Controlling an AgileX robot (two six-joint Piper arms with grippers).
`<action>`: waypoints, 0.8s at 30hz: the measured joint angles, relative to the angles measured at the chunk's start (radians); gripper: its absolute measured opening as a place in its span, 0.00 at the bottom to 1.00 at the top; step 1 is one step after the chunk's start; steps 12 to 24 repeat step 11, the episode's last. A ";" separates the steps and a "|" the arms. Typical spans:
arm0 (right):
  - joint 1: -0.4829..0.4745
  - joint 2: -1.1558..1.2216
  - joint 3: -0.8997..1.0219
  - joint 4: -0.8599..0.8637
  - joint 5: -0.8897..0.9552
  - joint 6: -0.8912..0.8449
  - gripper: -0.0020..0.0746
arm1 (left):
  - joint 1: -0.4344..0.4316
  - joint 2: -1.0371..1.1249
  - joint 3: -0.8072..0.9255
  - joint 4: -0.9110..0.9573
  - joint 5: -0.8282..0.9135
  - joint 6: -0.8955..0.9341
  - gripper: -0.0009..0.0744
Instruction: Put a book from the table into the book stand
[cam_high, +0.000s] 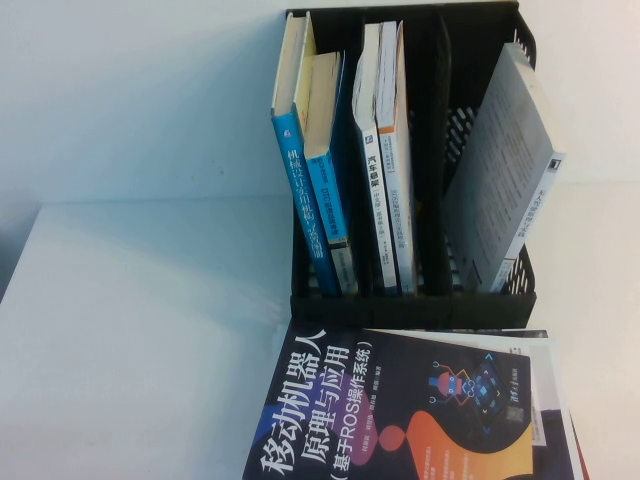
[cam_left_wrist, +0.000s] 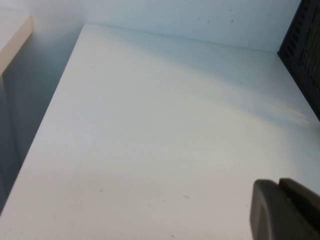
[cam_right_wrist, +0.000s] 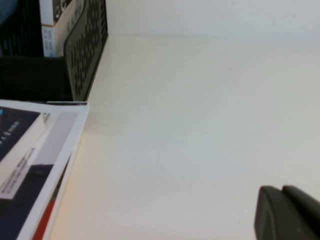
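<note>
A black mesh book stand (cam_high: 410, 305) stands at the back of the white table and holds several upright books, with a grey one (cam_high: 505, 180) leaning in its right slot. A dark book with white Chinese lettering (cam_high: 400, 410) lies on top of a stack in front of the stand. The stack (cam_right_wrist: 35, 165) and the stand's corner (cam_right_wrist: 85, 55) also show in the right wrist view. My left gripper (cam_left_wrist: 281, 186) is shut and empty over bare table left of the stand. My right gripper (cam_right_wrist: 283, 192) is shut and empty over bare table right of the stack. Neither gripper shows in the high view.
The white table (cam_high: 140, 330) stretches to the left of the stand, with its left edge near a grey wall. The stand's mesh side (cam_left_wrist: 305, 55) shows in the left wrist view. A white wall is behind the stand.
</note>
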 joint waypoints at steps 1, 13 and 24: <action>-0.007 0.000 0.000 0.000 0.000 0.000 0.02 | 0.000 0.000 0.000 0.000 0.000 0.000 0.01; -0.064 0.000 0.000 0.001 0.000 -0.002 0.02 | 0.000 0.000 0.000 0.000 0.000 0.000 0.01; -0.064 0.000 0.000 0.001 0.000 -0.002 0.02 | 0.000 0.000 0.000 0.000 0.000 0.000 0.01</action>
